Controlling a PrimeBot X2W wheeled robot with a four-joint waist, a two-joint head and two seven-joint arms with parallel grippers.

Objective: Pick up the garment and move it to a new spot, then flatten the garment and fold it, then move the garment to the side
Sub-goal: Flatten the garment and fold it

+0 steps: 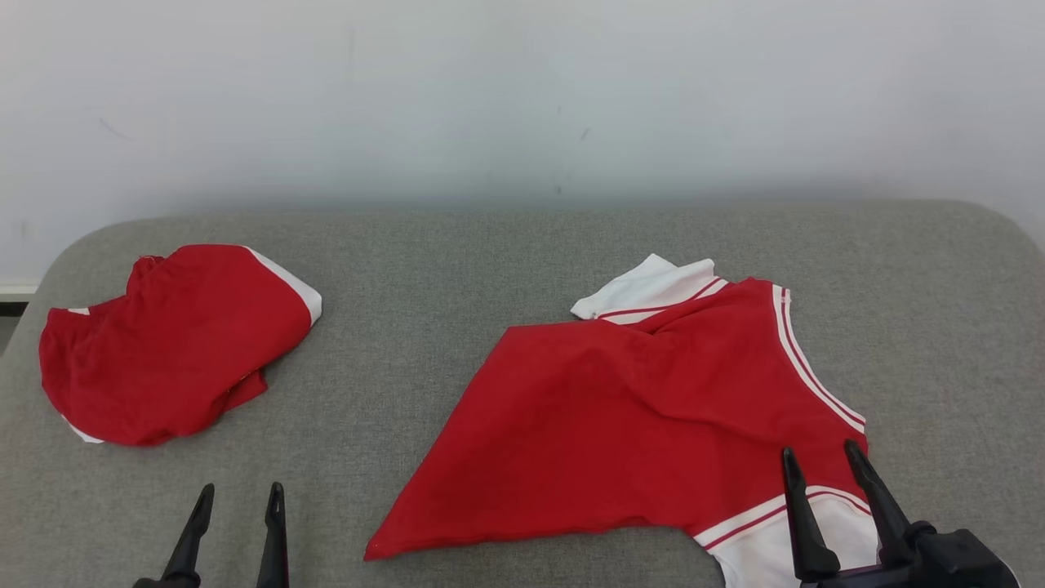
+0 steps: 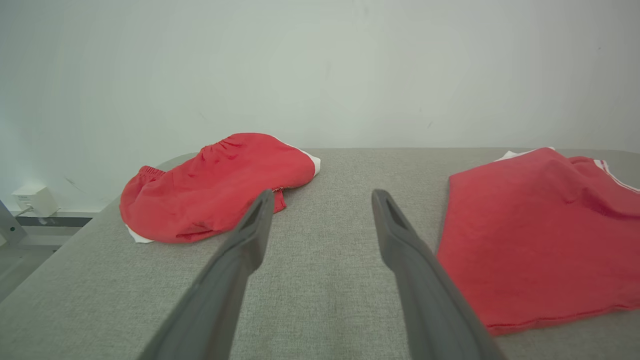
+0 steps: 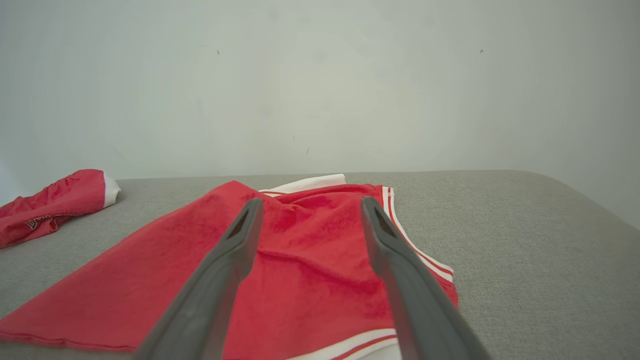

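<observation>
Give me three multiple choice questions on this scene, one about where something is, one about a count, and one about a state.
1. Where do the shorts lie?
A. left of the shirt
B. on top of it
C. on the floor

2. How many red garments are on the table?
A. one
B. two
C. three

3. What state are the left hand and right hand in?
A. both open
B. both shut on cloth
C. one open, one shut

Answers:
1. A, the shorts sit far left, apart from the shirt.
2. B, only shorts and shirt.
3. A, each wrist view shows fingers spread, gripping nothing.
</observation>
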